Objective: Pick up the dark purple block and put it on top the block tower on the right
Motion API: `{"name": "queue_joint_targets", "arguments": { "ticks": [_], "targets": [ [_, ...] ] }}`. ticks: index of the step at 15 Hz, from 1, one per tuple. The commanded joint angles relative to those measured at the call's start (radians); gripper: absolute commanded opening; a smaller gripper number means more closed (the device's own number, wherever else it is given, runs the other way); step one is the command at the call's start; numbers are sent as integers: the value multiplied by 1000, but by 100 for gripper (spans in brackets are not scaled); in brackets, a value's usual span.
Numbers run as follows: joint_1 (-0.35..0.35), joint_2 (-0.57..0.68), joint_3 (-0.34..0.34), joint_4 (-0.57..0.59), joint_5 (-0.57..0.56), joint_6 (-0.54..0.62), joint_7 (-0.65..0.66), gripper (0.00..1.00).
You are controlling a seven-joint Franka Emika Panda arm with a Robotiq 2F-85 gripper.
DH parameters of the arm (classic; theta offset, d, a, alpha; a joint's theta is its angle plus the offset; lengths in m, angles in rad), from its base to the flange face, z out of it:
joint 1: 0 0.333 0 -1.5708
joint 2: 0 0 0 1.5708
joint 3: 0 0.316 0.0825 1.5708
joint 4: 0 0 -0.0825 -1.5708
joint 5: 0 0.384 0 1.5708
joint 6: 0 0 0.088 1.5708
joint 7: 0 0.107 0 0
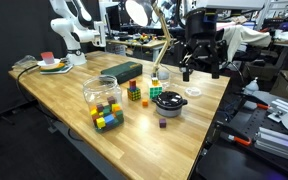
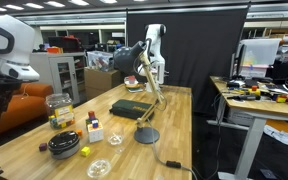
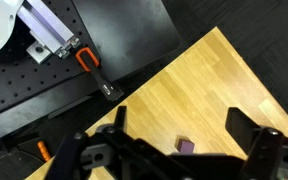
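Observation:
The dark purple block (image 1: 163, 124) lies alone on the wooden table near its front edge, in front of a black bowl (image 1: 171, 101). In the wrist view the block (image 3: 185, 146) shows far below, between my fingers. Two short block towers stand in the middle of the table, one further left (image 1: 134, 92) and one on the right (image 1: 156, 88). My gripper (image 1: 201, 70) hangs high above the table's far right side. It is open and empty, and its fingers (image 3: 182, 130) are spread wide.
A glass jar of coloured blocks (image 1: 103, 102) stands at the front left. A dark box (image 1: 122, 71), a desk lamp (image 2: 147, 135) and a small lid (image 1: 193, 92) are also on the table. The table edge and black floor equipment (image 3: 92, 72) are close by.

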Motion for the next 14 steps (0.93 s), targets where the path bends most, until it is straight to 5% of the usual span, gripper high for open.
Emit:
{"name": "queue_joint_targets", "arguments": {
  "ticks": [1,5,9,14],
  "targets": [
    [11,-1,-13,1,-5,-1,5,100],
    [8,13,-5,2,1,39,32,100],
    [39,171,38,3,98,323,176,100],
    [101,428,48,54,40,530,340,100]
  ]
}}
